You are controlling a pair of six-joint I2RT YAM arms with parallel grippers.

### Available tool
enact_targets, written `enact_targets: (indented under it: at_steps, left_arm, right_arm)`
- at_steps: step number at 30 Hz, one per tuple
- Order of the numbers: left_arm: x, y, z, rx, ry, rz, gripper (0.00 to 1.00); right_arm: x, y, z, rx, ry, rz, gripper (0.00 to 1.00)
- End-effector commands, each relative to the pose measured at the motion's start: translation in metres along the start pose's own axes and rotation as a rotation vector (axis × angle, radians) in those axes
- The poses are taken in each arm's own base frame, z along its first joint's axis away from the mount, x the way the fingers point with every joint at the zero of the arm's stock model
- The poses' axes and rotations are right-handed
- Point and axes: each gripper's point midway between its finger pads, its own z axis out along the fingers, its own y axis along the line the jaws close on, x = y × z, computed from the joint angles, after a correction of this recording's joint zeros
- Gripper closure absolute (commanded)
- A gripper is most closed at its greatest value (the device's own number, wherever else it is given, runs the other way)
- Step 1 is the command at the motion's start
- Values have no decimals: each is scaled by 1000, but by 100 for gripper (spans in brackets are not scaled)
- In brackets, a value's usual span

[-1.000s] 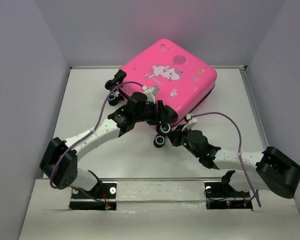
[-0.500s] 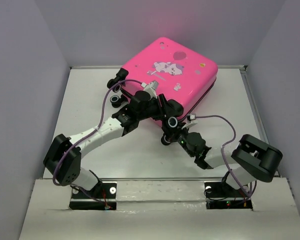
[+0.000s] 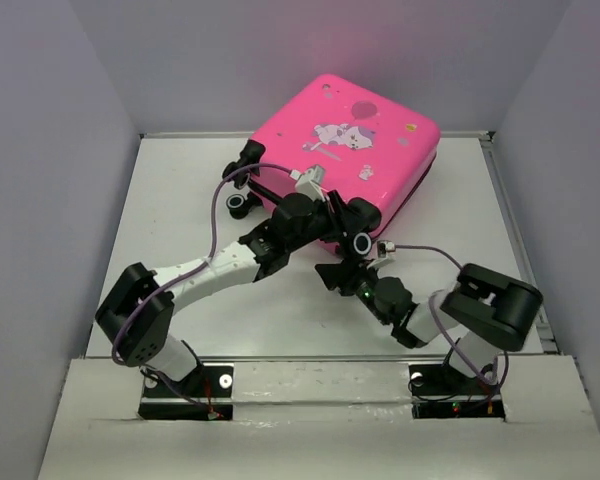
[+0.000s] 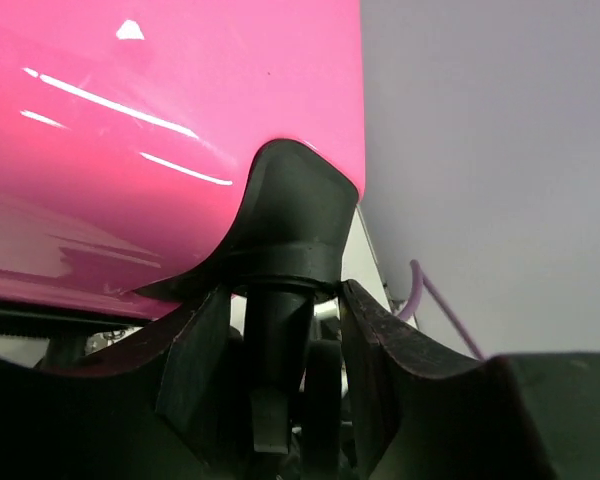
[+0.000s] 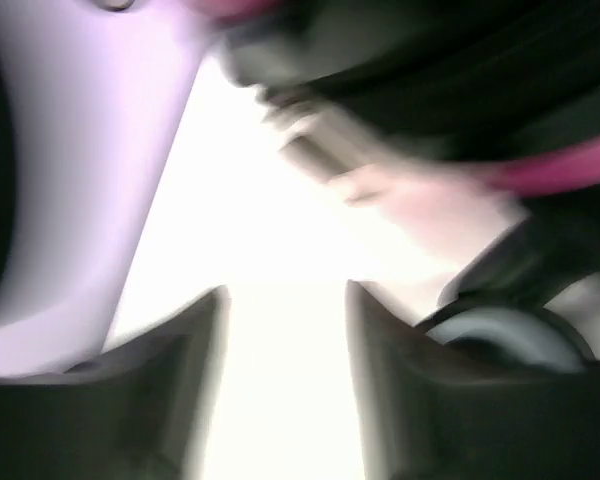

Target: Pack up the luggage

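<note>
The luggage [image 3: 360, 150] is a bright pink hard-shell suitcase with a cartoon print, closed and lying tilted at the back of the table. My left gripper [image 3: 327, 216] is at its near edge. In the left wrist view the left gripper [image 4: 280, 305] is shut on the black stem and wheel of a caster [image 4: 280, 260] under the pink shell [image 4: 170, 130]. My right gripper [image 3: 342, 272] sits just below that corner, beside a caster wheel [image 3: 361, 242]. The blurred right wrist view shows the right gripper [image 5: 285, 305] open with only bright table between its fingers, and a wheel [image 5: 500, 330] to the right.
Two more casters [image 3: 242, 205] stick out at the suitcase's left side. White table [image 3: 180, 200] is walled by grey panels on the left, back and right. Purple cables [image 3: 215, 215] loop over both arms. The right arm's elbow [image 3: 495, 305] is folded near the front right.
The suitcase has shifted back and to the right with my left gripper still on its caster. My right gripper has opened, and the right arm has folded in, its elbow moving left.
</note>
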Motion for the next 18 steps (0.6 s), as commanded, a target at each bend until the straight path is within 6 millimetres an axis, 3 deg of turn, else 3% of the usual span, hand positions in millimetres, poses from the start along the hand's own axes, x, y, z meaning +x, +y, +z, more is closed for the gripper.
enact_targets:
  at_steps: [1,2,3,4,5,6,7,8,9,10,11,12,14,15,17,18]
  left_arm:
    - [-55,-181,-56,646,-210,-10,88]
    - [-55,-177,-54,625,-210,-1,74]
    - [-53,-170,-50,590,-200,5,66]
    - [-55,-166,-49,573,-207,29,56]
    - [-58,-160,-47,551,-212,37,37]
    - [-56,-153,-44,523,-199,41,30]
    - [-55,-149,-43,518,-187,47,23]
    - [-59,-142,-41,503,-186,50,15]
    - [-58,-140,-43,503,-172,57,12]
    - [-59,-136,-43,495,-166,64,10]
    - [-61,-133,-44,486,-168,87,9]
    - [-62,-117,-39,419,-146,105,8]
    - [-79,-107,-43,327,-177,205,8]
    - [-72,-82,-41,207,-124,233,8]
    - [-103,-62,-54,33,-194,315,7]
    - [-105,-34,-67,-97,-164,390,7]
  right_arm:
    - [-20,75,-59,-313,8,8,24]
    - [2,43,-63,-190,109,-47,17]
    - [5,33,-68,-141,140,-69,15]
    - [-12,46,-74,-150,116,-63,12]
    - [5,13,-83,-11,218,-135,7]
    - [-2,10,-87,28,215,-157,6]
    - [-26,30,-92,3,167,-159,4]
    - [-22,5,-104,114,215,-213,0]
    - [-36,16,-106,120,201,-220,0]
    - [-35,2,-115,173,222,-245,0]
    - [-47,13,-119,171,212,-239,0]
    - [-44,2,-128,224,254,-267,0]
    - [-46,3,-133,250,281,-274,0]
    - [-46,5,-134,253,290,-274,0]
    - [-49,5,-135,277,302,-283,0]
    - [-49,2,-135,295,304,-290,0]
